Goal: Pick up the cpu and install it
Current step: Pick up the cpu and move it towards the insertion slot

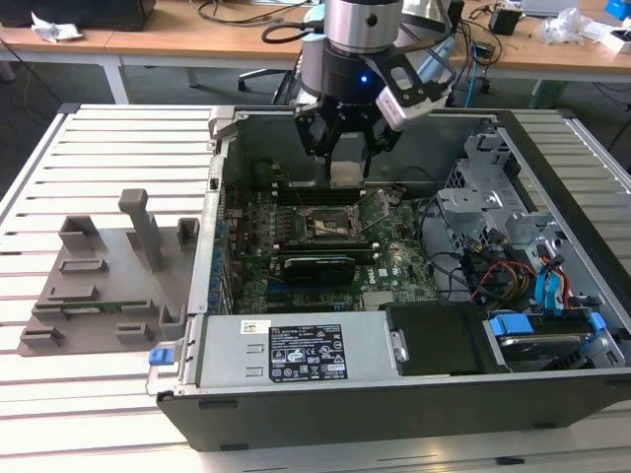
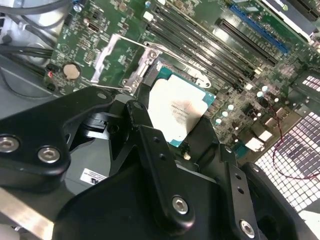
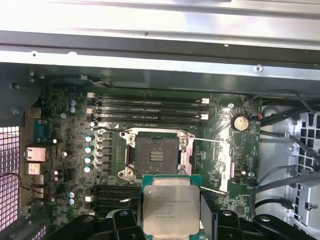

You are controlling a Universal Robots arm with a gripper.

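The cpu point(image 3: 170, 207) is in the grip of the end effector point(image 3: 172, 231), whose black fingers point(image 3: 125, 225) are closed against two opposite edges of the chip. Its pale metal top faces the camera in both wrist views point(image 2: 175, 110), with a thin green rim around it. In the exterior view the cpu point(image 1: 343, 175) hangs under the end effector point(image 1: 343, 163), in the air above the motherboard point(image 1: 394, 261) and not touching it.

The socket point(image 3: 155, 155) is near the cpu and is open, with its dark contact field uncovered. Its metal lid point(image 1: 375, 207) is swung up to one side of the socket point(image 1: 325, 225) and stands tilted; the second wrist view shows this lid point(image 2: 117, 62) just beside the held chip. Long memory slots point(image 3: 150, 107) run along the far side of the socket, and a round coin battery point(image 3: 241, 122) sits on the board a little apart from it.

The motherboard lies flat inside an open computer case point(image 1: 296, 414). The case rests on a pale slatted tabletop point(image 1: 99, 138). On the exterior view's left, beside the case, stands a grey holder point(image 1: 108, 276) with several slots.
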